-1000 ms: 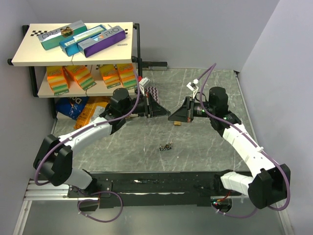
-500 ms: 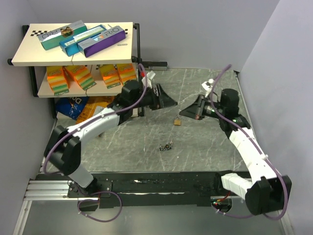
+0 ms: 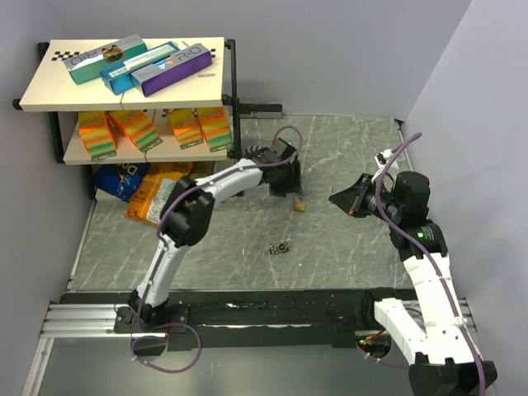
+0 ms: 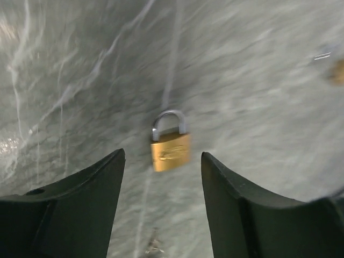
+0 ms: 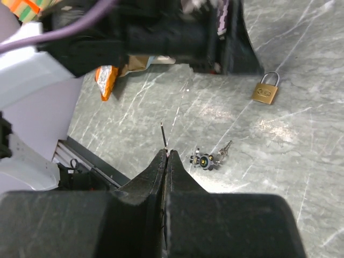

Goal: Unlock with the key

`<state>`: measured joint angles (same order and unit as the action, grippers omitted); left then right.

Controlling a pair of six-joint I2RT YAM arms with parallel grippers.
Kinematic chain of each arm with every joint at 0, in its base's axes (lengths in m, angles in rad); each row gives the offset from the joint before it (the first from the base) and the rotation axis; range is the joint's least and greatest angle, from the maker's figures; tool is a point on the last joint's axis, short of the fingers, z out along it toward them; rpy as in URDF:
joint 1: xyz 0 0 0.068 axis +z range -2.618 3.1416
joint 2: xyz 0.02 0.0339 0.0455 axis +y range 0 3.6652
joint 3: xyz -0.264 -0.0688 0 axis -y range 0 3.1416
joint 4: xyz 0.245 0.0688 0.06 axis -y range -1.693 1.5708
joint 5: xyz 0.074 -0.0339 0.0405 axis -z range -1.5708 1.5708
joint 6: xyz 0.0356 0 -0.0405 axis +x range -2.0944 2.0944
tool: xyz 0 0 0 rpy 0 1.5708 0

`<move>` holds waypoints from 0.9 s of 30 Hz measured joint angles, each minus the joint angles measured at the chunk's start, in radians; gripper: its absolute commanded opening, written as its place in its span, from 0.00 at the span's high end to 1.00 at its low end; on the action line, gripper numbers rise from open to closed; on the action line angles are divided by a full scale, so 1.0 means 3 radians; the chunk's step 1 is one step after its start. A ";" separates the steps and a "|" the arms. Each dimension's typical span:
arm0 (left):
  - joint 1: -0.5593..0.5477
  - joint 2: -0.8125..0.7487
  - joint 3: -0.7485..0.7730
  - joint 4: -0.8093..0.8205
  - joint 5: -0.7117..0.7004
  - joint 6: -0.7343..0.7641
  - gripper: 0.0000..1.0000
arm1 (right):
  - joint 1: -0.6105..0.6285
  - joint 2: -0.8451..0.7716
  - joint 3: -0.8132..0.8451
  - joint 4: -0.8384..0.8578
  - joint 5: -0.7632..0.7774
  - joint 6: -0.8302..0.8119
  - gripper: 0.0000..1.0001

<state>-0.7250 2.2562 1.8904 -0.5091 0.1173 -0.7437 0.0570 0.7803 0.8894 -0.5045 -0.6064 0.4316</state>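
The key (image 5: pixel 212 157) is held edge-on in the tips of the closed right jaws; other small things are seen at 6 o'clock of the open left jaws, blurred.

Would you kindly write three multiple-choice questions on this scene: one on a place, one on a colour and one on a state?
1. Where is the key?
A. in the tips of the right gripper
B. hanging from a wall hook
C. stuck in the padlock
2. What colour is the padlock's body?
A. red
B. brass yellow
C. blue
3. How is the left gripper?
A. shut on the padlock
B. shut on the key
C. open

1 A: the key is held in the closed right jaws, apart from the padlock.
2 B: the left wrist view shows a brass body under a silver shackle.
3 C: its fingers stand apart, with the padlock lying beyond them.
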 measured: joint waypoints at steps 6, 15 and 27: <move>-0.0104 0.0392 0.0397 -0.0505 -0.0182 0.0164 0.32 | -0.0003 -0.0064 -0.0017 -0.0065 0.0057 -0.0009 1.00; -0.0244 0.0500 0.0608 -0.0654 -0.0318 0.0322 0.31 | -0.0003 -0.0047 -0.0121 -0.0064 0.0029 0.0017 1.00; -0.0420 0.0678 0.0910 -0.0871 -0.0627 0.0526 0.34 | -0.0003 -0.0043 -0.0172 -0.0029 -0.0042 0.0061 1.00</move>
<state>-0.8509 2.4596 2.1635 -0.7704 -0.0708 -0.5858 0.0563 0.7673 0.8379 -0.5133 -0.6189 0.4500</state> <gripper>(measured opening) 0.676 0.010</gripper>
